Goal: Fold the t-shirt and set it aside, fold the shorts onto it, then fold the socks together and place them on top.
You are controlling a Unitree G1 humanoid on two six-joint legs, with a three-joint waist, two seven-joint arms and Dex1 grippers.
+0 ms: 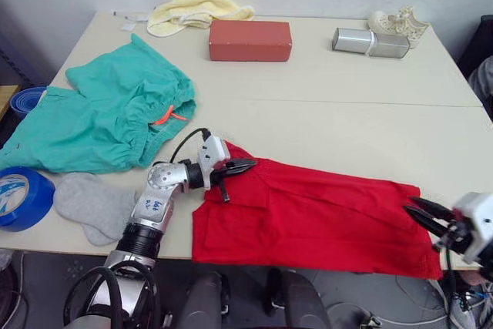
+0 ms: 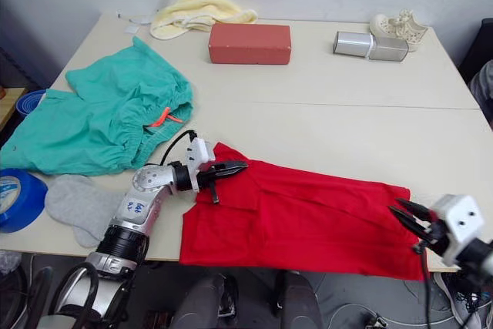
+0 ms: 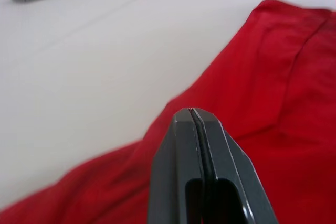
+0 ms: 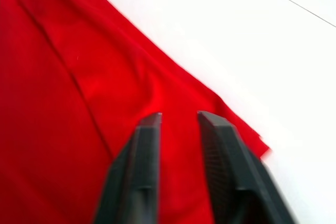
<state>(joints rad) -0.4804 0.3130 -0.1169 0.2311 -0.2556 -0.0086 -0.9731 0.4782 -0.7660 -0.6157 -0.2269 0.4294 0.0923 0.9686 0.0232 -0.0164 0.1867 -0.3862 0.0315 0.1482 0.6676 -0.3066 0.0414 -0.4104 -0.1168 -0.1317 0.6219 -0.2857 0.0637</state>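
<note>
While the t-shirt [image 1: 323,217] lies flattened along the desk's [image 1: 347,113] near edge, both end effectors sit at its ends.
Left end effector [image 1: 235,167] is clenched over its left end; right end effector [image 1: 424,213] is released, fingers parted, at its right end.

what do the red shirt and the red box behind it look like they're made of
The t-shirt looks like soft matte woven or knit cloth: it lies flat with creases and fold lines. The red box looks rigid, with straight edges and a dull finish, possibly plastic or painted wood; I can't tell which.
</note>
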